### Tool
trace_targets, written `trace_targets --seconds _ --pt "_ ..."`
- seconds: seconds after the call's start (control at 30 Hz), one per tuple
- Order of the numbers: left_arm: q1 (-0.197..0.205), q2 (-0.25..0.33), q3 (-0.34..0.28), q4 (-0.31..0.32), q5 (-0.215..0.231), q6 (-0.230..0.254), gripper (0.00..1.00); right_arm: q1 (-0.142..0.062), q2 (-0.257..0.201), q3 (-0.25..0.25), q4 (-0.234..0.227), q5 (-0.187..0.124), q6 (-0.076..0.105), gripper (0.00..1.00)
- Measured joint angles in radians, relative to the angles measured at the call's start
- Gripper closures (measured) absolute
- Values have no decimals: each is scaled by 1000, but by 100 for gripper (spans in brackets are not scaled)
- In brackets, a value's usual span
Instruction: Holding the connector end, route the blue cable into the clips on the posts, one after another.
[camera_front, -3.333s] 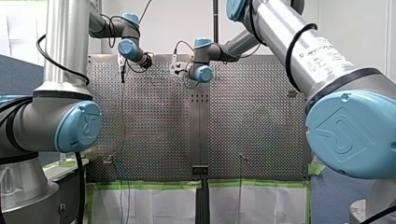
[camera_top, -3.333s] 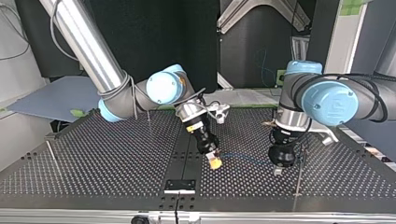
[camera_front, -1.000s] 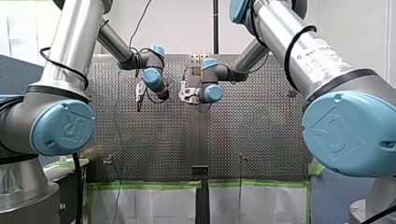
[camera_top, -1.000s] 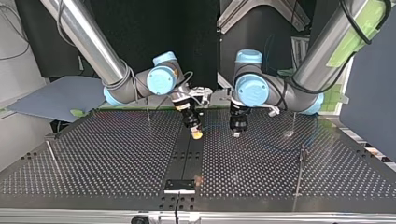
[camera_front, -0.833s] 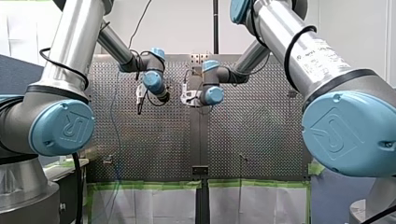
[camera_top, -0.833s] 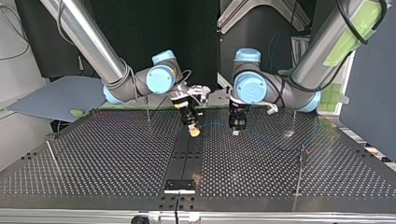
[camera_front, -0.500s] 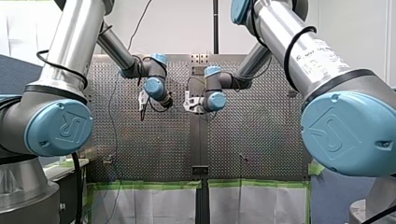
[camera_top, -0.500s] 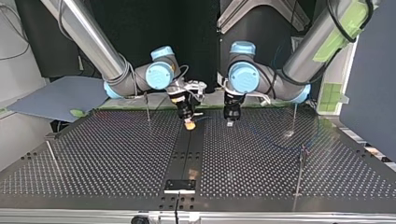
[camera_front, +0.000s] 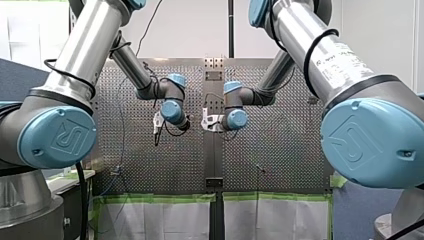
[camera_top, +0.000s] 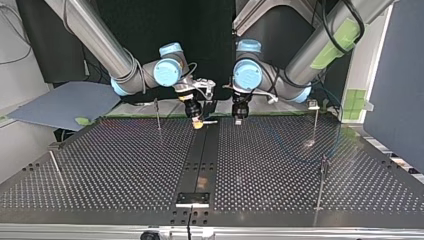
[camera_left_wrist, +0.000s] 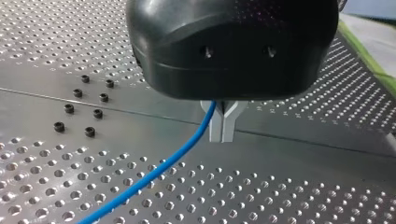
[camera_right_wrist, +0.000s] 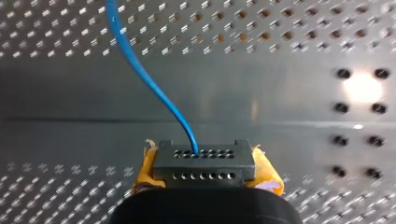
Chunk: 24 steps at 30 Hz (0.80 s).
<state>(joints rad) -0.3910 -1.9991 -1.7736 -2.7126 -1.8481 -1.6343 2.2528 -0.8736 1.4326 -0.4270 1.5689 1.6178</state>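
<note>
Retreating together to the perforated metal table's (camera_top: 100, 165) far edge, right gripper (camera_top: 198, 122) clamps black plastic connector (camera_right_wrist: 204, 163), left gripper (camera_left_wrist: 222, 134) pinches thin blue cable (camera_left_wrist: 154, 172); repositioning, apparently.

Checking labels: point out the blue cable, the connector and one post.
blue cable (camera_left_wrist: 177, 156), left wrist view, middle of its run.
connector (camera_right_wrist: 204, 165), right wrist view, its black face.
post (camera_top: 320, 182), top view, middle of its shaft.

In the top view the table (camera_top: 125, 165) lies open across its middle and near left, while a far-left post (camera_top: 158, 115), far-right post (camera_top: 315, 122), near-right post (camera_top: 321, 185) and left-edge post (camera_top: 54, 162) stand in the way, and my right gripper (camera_top: 198, 123) and my left gripper (camera_top: 238, 121) leave only a narrow far-middle gap, crossed by the blue cable (camera_left_wrist: 154, 172).
</note>
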Motion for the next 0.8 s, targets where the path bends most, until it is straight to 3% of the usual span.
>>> trace_targets --seconds 0.23,0.5,0.8 --pt "-9 -12 -26 58 -24 -5 98 -16 0 66 -53 0 0 100" --pt "-38 -70 -34 122 -32 5 98 -25 1 134 -98 2 1 100" --pt "-92 -145 -35 202 -84 -3 98 -38 2 217 -179 7 22 100"
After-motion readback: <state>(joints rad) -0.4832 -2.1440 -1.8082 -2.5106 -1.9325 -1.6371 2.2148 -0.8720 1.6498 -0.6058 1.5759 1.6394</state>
